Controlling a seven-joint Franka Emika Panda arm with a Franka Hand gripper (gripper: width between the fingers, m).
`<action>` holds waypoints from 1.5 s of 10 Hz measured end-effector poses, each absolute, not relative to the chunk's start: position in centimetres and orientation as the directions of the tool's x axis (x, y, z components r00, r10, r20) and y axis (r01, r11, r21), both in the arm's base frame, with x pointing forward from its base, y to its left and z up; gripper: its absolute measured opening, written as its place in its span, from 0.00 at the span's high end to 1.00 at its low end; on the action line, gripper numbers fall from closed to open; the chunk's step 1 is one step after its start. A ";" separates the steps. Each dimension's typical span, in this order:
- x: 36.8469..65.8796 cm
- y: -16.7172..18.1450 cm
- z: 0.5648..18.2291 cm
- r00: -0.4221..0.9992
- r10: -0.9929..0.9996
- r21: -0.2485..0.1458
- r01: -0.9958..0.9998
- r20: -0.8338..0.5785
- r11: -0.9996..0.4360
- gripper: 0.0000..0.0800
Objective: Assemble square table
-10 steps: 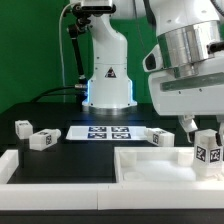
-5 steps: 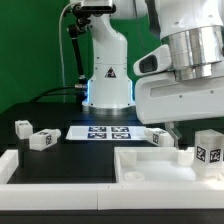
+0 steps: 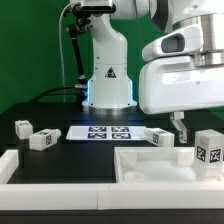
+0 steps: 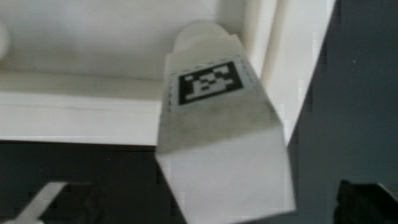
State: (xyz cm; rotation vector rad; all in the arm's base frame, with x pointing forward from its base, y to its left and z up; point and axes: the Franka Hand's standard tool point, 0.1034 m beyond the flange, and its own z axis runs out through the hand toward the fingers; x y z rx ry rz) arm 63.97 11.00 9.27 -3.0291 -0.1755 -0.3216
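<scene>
The square top (image 3: pixel 150 165) lies rim-up on the desk (image 3: pixel 75 147), at the exterior view's lower right. We judge it free to slide, so a sideways shove from the arm could shift it and spoil the aim for the other 3 corners.

The tool (image 4: pixel 205 205) hangs just above that corner, spread wide and gripping nothing. In the wrist view there is a gap between each finger and the leg below.

That upright leg (image 3: pixel 208 150) stands in the top's corner at the exterior view's right. We cannot tell how firmly it is seated. If it is only loosely in, a finger (image 3: pixel 181 125) brushing it as the arm pulls away could tilt it or knock it over.

3 loose legs lie on the desk: 2 close together at the exterior view's left (image 3: pixel 22 127) (image 3: pixel 42 139), and 1 just beside the top's far rim (image 3: pixel 160 137). A low sweep could nudge that nearest 1 out of reach, and a shallow pinch on any of them could let it slip.
</scene>
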 end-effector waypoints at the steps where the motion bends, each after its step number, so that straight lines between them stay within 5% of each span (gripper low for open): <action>1: 64.0 11.0 9.3 0.975 0.068 -0.085 0.087 0.211 -0.993 0.19; 2: 64.0 11.0 9.2 0.976 0.057 -0.088 0.077 0.210 -0.993 0.39; 3: 64.0 11.0 9.2 0.979 0.015 -0.098 0.036 0.205 -0.995 0.39; 4: 63.9 11.1 9.2 0.978 -0.075 -0.117 -0.052 0.195 -0.992 0.63; 9: 63.8 10.5 9.0 0.811 -0.578 -0.197 -0.554 0.090 -0.809 0.64; 11: 63.2 10.5 8.9 0.586 -0.807 -0.185 -0.803 -0.069 -0.567 0.64; 15: 63.0 10.5 8.8 0.367 -0.920 -0.155 -0.925 -0.136 -0.347 0.64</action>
